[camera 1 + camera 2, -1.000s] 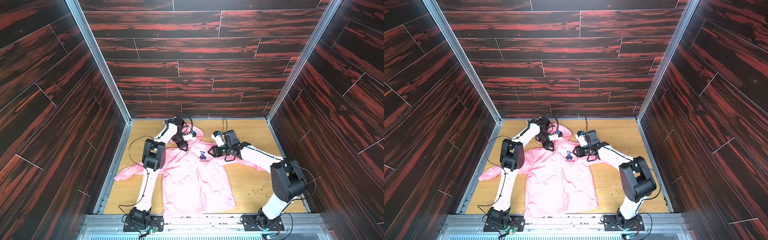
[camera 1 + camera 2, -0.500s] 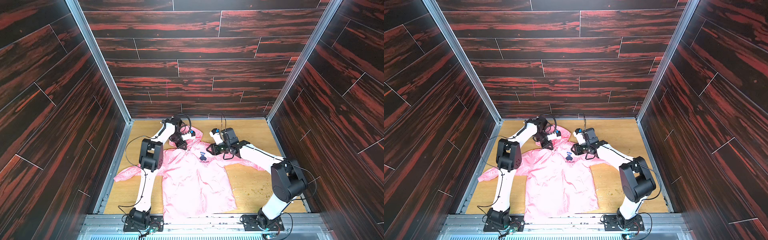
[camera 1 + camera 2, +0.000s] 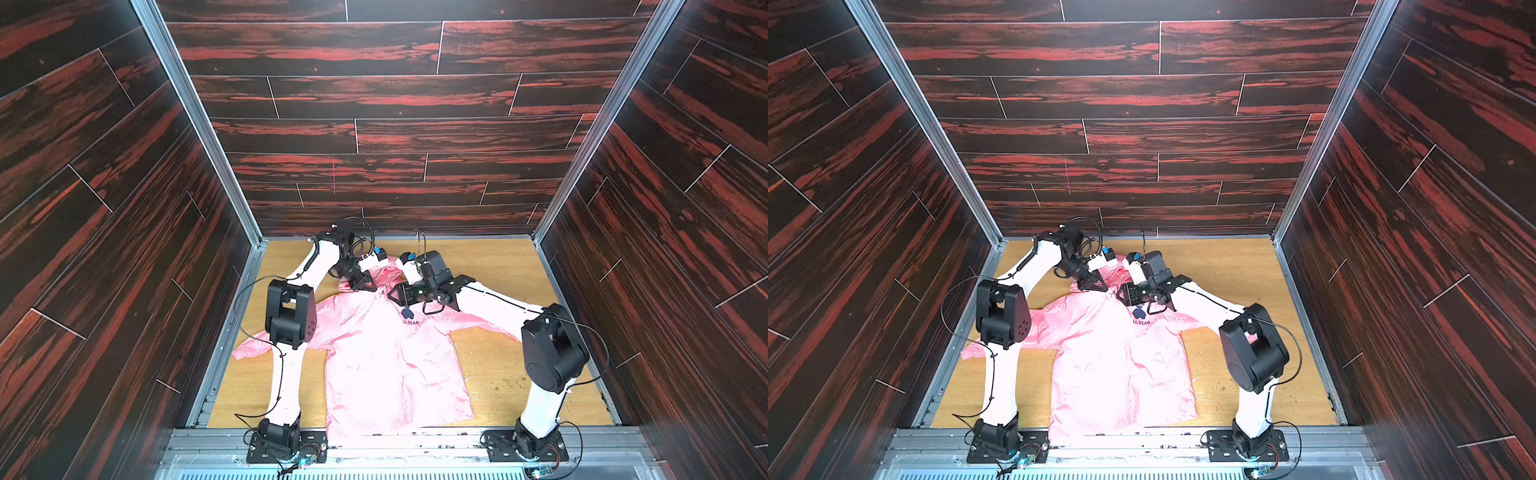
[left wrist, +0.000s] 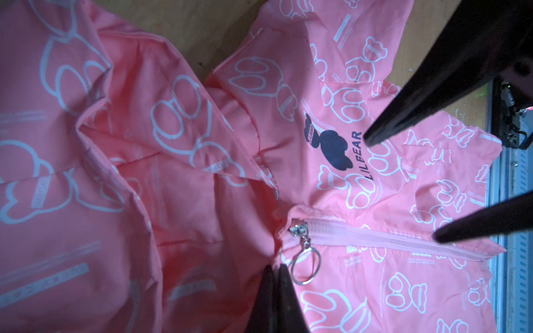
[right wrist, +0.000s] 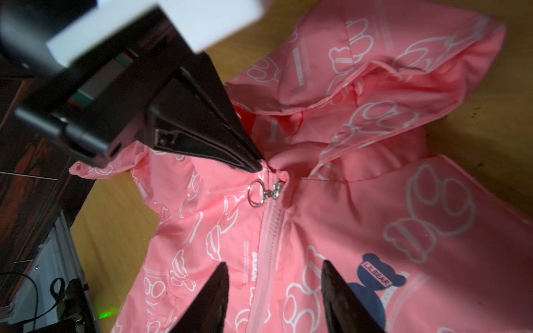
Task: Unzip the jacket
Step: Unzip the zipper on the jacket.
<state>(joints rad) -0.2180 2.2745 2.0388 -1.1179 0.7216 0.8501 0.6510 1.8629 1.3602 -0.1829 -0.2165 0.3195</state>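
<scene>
both arms reach from the near rail, elbows raised, wrists tipped down to the collar of the pink jacket [image 3: 390,365], lying flat on the table [image 3: 498,266]. left gripper [image 4: 275,276] is clamped on collar fabric beside the ring pull [image 5: 255,196]; right gripper [image 5: 274,263] hangs parted astride the zipper [image 5: 268,230]. bare wood flanks the hem.

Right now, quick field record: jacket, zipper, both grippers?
jacket: flat on wooden table, front up
zipper: closed, slider at the collar end
ring pull: lying beside slider, not gripped
left gripper: shut, appears to pinch jacket fabric beside zipper top
right gripper: open, straddling zipper below slider, holding nothing
</scene>
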